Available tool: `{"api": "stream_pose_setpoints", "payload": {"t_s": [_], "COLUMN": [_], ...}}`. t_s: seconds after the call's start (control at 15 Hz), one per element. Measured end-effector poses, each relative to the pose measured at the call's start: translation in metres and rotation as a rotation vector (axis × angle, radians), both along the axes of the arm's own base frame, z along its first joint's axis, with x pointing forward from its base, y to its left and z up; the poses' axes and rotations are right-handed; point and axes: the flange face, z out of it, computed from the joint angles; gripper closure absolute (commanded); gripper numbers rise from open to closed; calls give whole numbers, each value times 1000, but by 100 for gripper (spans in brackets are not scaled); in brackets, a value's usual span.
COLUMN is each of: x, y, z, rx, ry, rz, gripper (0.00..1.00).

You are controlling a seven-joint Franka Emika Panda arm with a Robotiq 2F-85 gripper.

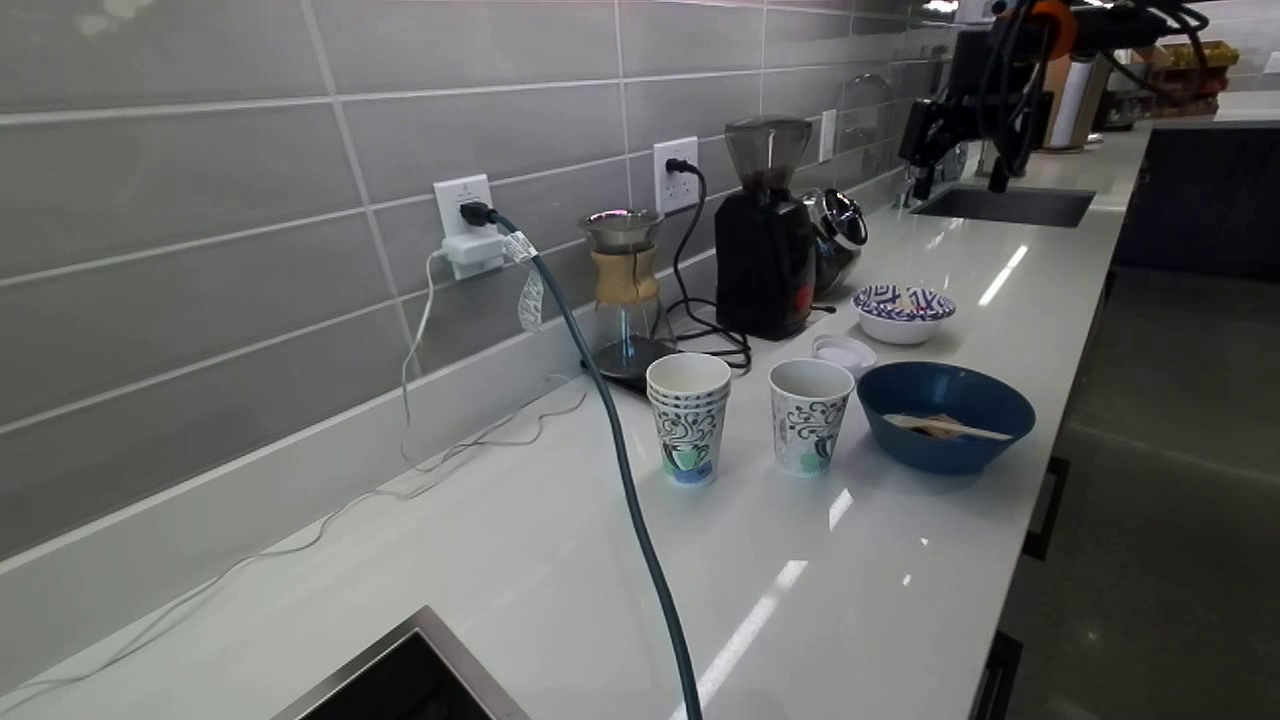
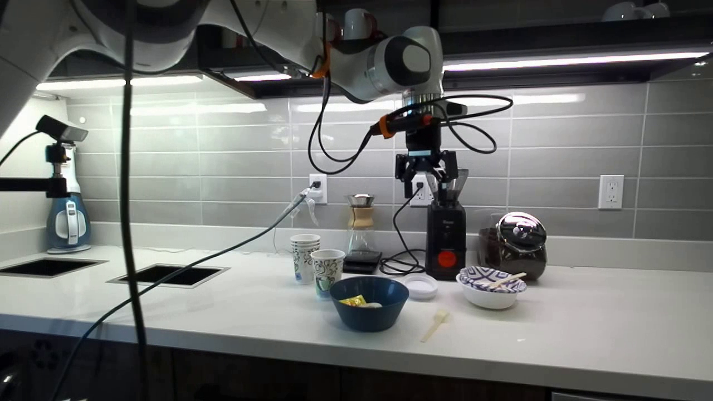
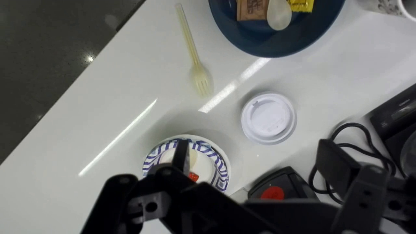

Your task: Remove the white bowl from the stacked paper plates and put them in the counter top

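We judged the blue-patterned stacked paper plates (image 2: 478, 273) light, thin and easily crumpled, and the white bowl (image 2: 489, 299) beneath them light and slick. A soft pinch seemed best on the bowl's white rim, where it showed past the plates, minding the pale utensil (image 2: 509, 279) lying across. The bowl stood on the glossy counter top (image 2: 604, 328), near the black coffee grinder (image 2: 445, 236). We saw the gripper (image 2: 426, 192) well above, its fingers (image 3: 335, 162) wide apart, holding nothing. Grey tiles (image 2: 574, 131) rose behind, under strip lights (image 2: 557, 63).
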Motion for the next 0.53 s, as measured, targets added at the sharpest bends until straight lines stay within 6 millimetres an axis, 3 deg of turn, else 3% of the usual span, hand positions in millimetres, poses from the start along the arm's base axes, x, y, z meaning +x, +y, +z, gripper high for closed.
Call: {"api": "stream_pose_setpoints", "payload": {"t_s": [0.33, 0.53], "x": [-44, -49], "y": [-8, -8], "z": [18, 22], "rx": [-83, -84], "ry": [11, 6], "rz": [107, 113], "gripper": [0, 0]}}
